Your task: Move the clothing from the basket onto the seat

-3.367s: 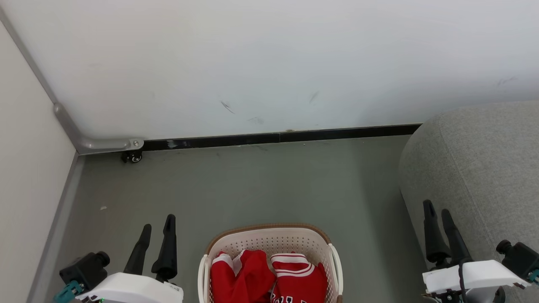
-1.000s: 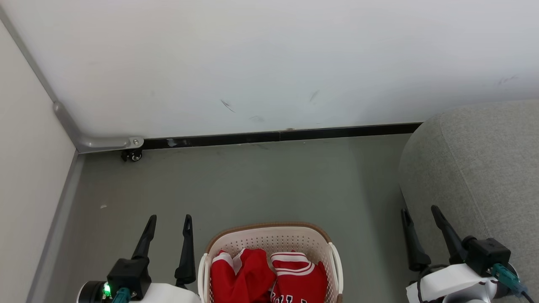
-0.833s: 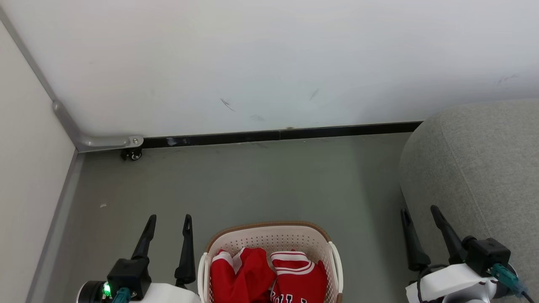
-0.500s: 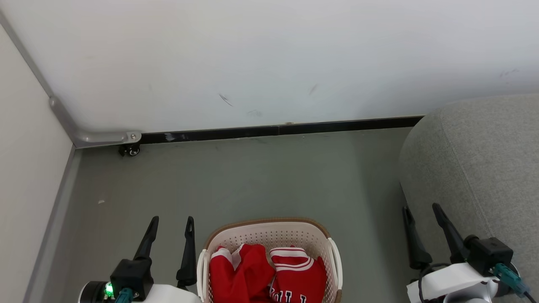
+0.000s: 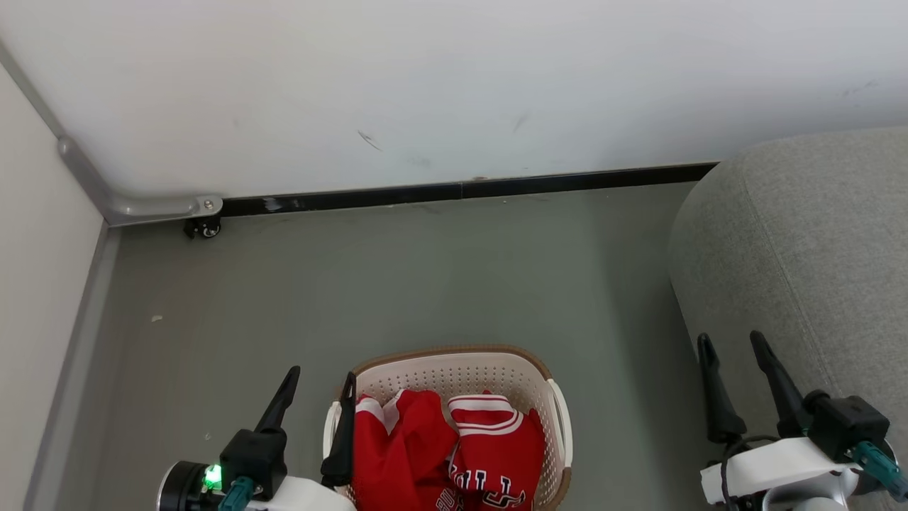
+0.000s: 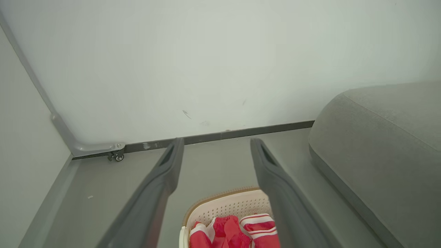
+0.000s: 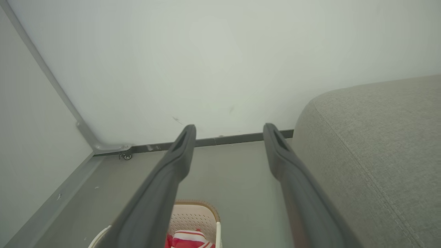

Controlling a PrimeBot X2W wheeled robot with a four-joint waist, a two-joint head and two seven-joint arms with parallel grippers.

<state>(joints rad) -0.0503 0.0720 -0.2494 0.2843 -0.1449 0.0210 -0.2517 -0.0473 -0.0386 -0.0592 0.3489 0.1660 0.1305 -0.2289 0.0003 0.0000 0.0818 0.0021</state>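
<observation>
Clothing (image 5: 454, 454) lies bunched in basket (image 5: 454, 352), 6 o'clock in head view, on floor (image 5: 425, 284). Seat (image 5: 816, 248) at 3 o'clock, no red on the part shown. Left gripper (image 5: 320, 374) at 7 o'clock, jaws spread wide, empty; its inner finger is just beside the basket's left rim, contact unclear. Right gripper (image 5: 729, 336) at 4 o'clock, spread, empty, in the air clear of the seat's side. Step is likely the reach for the first garment. Go over the rim, not onto it. Aim for a raised fold, pinch deep, and lift straight up past the wall before swinging toward 3 o'clock. Snagging the rim would drag the basket.
</observation>
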